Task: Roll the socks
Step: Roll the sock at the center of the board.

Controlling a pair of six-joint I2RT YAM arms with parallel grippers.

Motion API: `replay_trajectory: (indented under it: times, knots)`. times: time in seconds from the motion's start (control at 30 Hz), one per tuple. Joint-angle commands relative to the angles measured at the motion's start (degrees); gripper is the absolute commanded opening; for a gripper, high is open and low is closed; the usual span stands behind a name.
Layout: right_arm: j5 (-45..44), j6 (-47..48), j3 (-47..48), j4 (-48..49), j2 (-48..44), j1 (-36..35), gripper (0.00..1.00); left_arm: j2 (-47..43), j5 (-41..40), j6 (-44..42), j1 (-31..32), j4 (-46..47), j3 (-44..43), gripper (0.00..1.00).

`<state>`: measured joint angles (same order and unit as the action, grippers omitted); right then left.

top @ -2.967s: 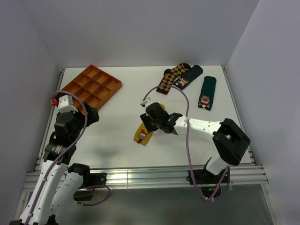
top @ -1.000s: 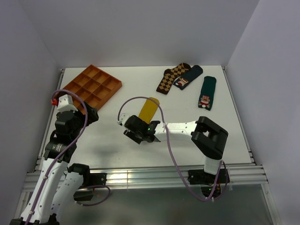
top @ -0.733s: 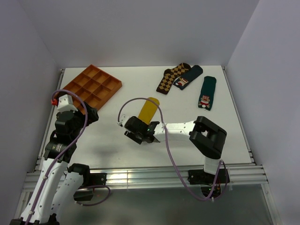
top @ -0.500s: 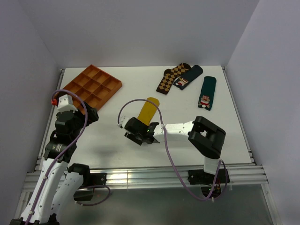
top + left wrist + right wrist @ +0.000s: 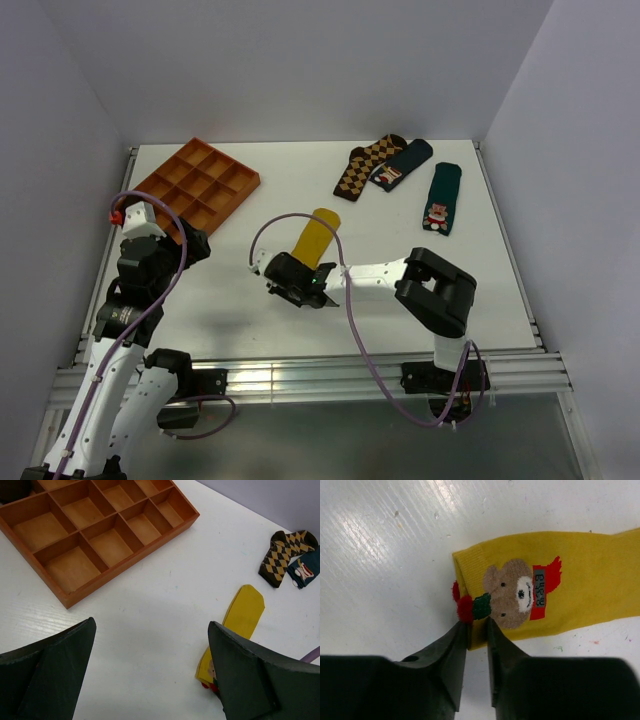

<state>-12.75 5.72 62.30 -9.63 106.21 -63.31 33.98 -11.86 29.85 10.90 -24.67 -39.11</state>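
Pinch grip near the table's front: your right gripper (image 5: 477, 627) clamps the cuff edge of the mustard-yellow sock (image 5: 560, 600), just beside its small bear figure with a red scarf. The sock lies flat around mid-table, toe pointing away from you. It is likely held at the cuff so the roll can start from that end. Your left gripper (image 5: 151, 625) hovers well apart on the left, jaws spread wide and holding nothing, probably free to steady the fabric. Farther back, an orange compartment tray (image 5: 135, 560) sits on the left. On the right are a brown argyle sock (image 5: 365, 165) and two dark green socks (image 5: 441, 197). The table (image 5: 240, 270) is white and faintly scuffed, and plain pale walls (image 5: 300, 70) enclose it.
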Motion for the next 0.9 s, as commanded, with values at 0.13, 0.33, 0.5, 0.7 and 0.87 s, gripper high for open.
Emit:
replay_trajectory:
  times: [0.13, 0.33, 0.5, 0.7, 0.87]
  knots:
    - [2.5, -4.0, 1.1, -1.2, 1.4, -0.5, 0.00, 0.9, 1.7, 1.0, -0.3, 1.6, -0.2, 1.00]
    - [8.8, -9.8, 4.2, -2.4, 3.7, -0.2, 0.00, 1.5, 7.4, 4.9, -0.3, 1.9, 1.1, 1.00]
    - [16.3, -15.0, 3.4, -0.7, 3.3, 2.3, 0.00, 2.2, 11.3, 7.2, -0.2, 2.1, 3.0, 0.99]
    - [25.8, -20.5, 1.2, 3.1, 2.2, 7.8, 0.00, 2.5, 14.7, 10.1, -0.2, 4.0, 5.6, 1.00]
    - [34.3, -25.5, -0.8, 7.6, 2.8, 12.2, 0.00, 2.8, 18.0, 12.5, 0.0, 5.9, 7.6, 0.99]
